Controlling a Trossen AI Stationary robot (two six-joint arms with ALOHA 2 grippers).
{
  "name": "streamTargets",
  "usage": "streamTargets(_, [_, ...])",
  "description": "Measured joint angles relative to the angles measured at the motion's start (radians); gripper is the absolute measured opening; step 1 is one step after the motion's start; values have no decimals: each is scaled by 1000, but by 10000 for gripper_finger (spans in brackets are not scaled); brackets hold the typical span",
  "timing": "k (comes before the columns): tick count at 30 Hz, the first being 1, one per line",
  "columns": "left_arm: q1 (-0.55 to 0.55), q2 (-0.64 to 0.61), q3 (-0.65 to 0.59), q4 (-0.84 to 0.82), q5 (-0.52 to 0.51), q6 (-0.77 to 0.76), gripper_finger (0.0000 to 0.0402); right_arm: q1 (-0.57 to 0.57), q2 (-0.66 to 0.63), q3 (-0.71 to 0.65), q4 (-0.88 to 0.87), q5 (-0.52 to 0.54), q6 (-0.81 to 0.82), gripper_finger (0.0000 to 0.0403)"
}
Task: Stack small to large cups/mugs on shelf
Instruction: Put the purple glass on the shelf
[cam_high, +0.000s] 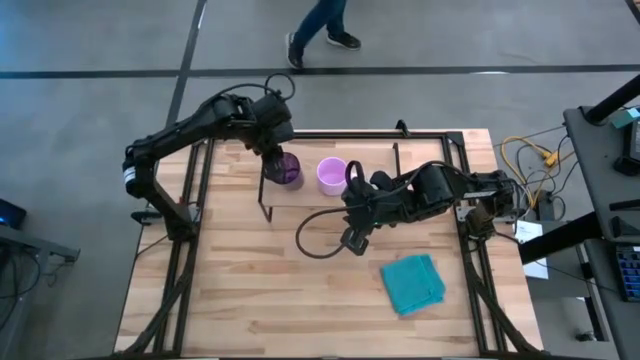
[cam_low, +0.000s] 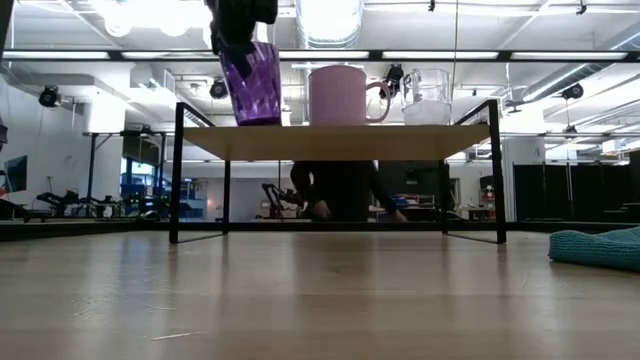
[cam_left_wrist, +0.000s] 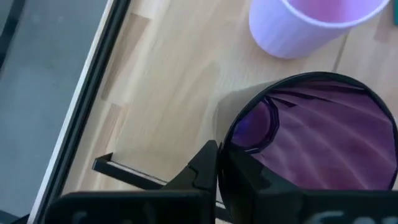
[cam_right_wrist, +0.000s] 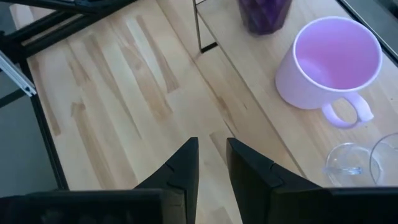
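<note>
The dark purple tumbler (cam_low: 250, 85) stands at the left end of the shelf's wooden top board (cam_low: 335, 142), leaning slightly. My left gripper (cam_left_wrist: 217, 155) comes down on the tumbler (cam_high: 288, 170) from above and is shut on its rim. To its right the light pink mug (cam_low: 340, 95) rests on its base, and farther right stands the tiny clear glass cup (cam_low: 427, 97). My right gripper (cam_right_wrist: 211, 149) hovers over the table (cam_high: 352, 240) in front of the shelf, slightly open and holding nothing. My right arm covers the glass cup in the high view. My left gripper holds the purple tumbler by its rim (cam_left_wrist: 231, 134), on the side away from the pink mug (cam_left_wrist: 298, 25). One finger is inside the cup and one finger (cam_left_wrist: 202, 168) outside. The fingers come from above, pointing down. The tumbler's base (cam_low: 252, 120) is at the shelf board, slightly tilted.
A teal cloth (cam_high: 413, 283) lies on the table's near right part. Black frame rails (cam_high: 470, 230) run along the table's sides. A loop of black cable (cam_high: 315, 235) lies beside my right gripper. A person (cam_high: 318, 30) walks past the far edge. The near half of the table shows bare wood.
</note>
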Motion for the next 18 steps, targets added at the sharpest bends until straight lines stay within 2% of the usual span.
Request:
streamTargets(10, [0, 27, 1, 10, 1, 2, 66, 0, 0, 0, -3, 1, 0, 77])
streamTargets(18, [0, 26, 5, 18, -15, 9, 74, 0, 0, 0, -4, 0, 0, 77])
